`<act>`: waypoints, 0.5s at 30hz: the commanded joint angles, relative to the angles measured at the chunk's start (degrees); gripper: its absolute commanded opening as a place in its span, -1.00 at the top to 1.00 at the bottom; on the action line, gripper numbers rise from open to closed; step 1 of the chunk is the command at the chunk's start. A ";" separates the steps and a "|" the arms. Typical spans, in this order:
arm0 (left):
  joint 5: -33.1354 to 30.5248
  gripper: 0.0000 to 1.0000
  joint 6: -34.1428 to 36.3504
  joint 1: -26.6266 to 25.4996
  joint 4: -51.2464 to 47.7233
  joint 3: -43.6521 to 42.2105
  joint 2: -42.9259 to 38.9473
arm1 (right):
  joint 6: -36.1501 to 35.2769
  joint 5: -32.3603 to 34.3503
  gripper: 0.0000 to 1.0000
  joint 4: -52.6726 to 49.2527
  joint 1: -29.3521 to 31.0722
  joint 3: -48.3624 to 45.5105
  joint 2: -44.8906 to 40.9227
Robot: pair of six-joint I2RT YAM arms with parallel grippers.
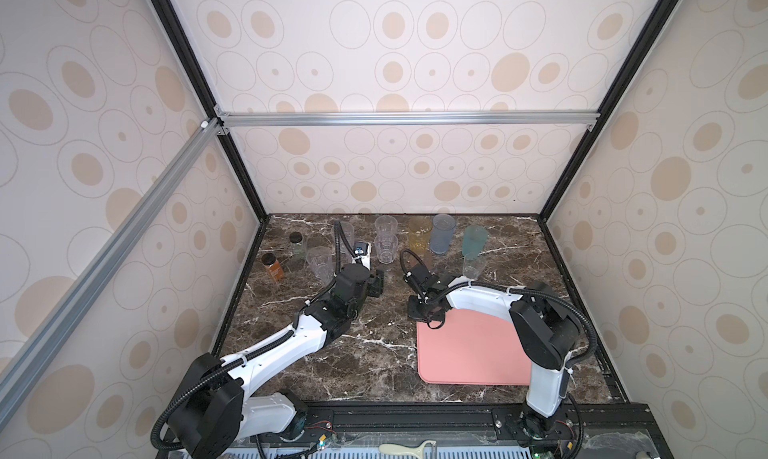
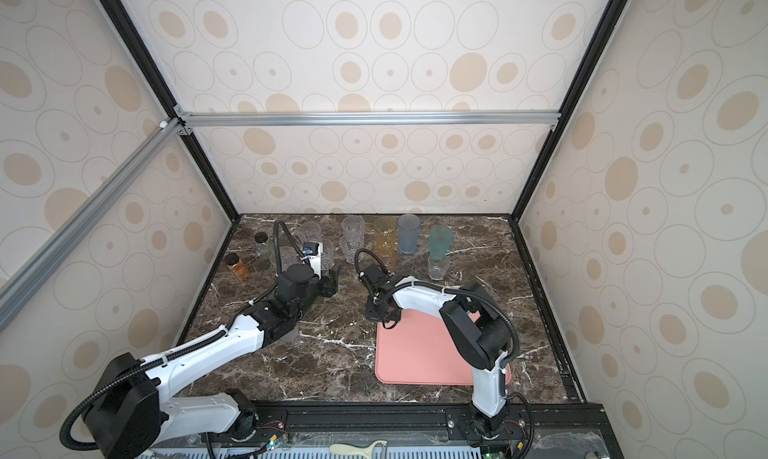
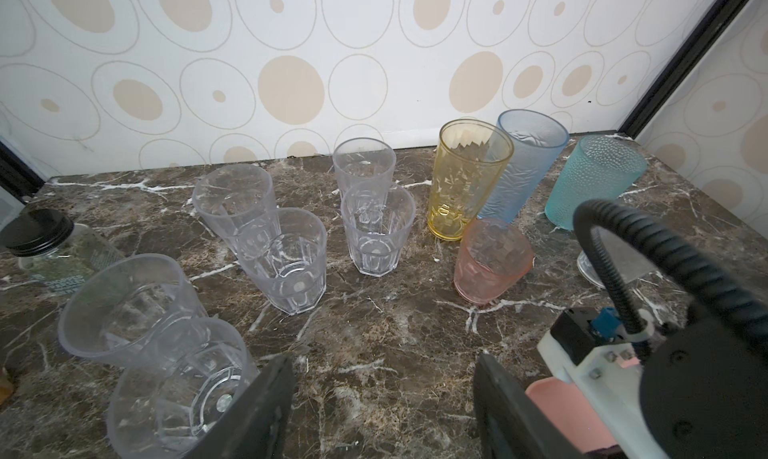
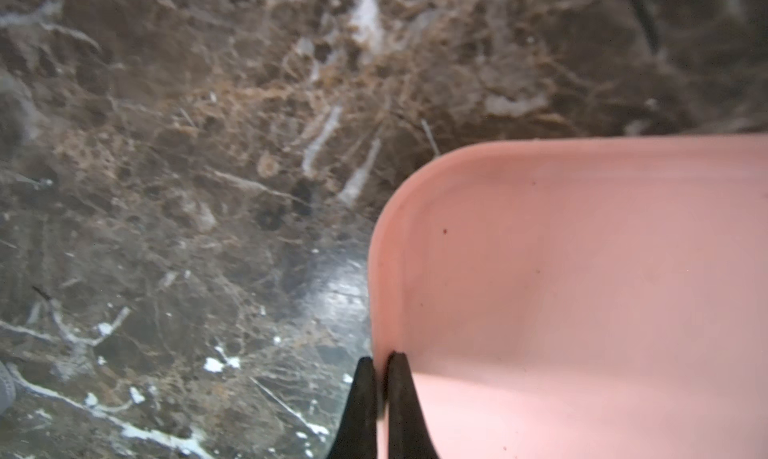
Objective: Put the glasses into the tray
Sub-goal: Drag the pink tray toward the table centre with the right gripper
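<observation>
Right pincer (image 4: 380, 367) clamped on low rounded rim of smooth salmon tray (image 4: 582, 249), flat on veined marble counter (image 4: 166, 187). Left pincer (image 3: 382, 394) apart, empty. Ribbed clear & tinted glasses (image 3: 376, 228) stand at counter's rear, off tray.

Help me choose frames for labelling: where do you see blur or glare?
Right wrist view: soft throughout, a glare patch on the table beside the tray. Left wrist view: glasses sharp, left gripper blurred up close. In both top views: even light, the clear ones faint against the marble.
</observation>
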 commanded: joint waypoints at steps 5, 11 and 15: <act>-3.24 -0.37 -0.66 1.33 -3.40 0.48 -3.20 | 9.16 -0.98 1.00 5.61 2.96 8.93 7.18; -3.69 -0.37 -0.81 2.12 -4.93 0.16 -4.94 | 12.03 -1.86 1.00 5.43 4.35 15.21 12.45; -4.11 -0.37 -1.13 2.63 -5.25 -0.34 -6.19 | 12.27 -2.04 1.00 4.01 5.26 18.99 15.09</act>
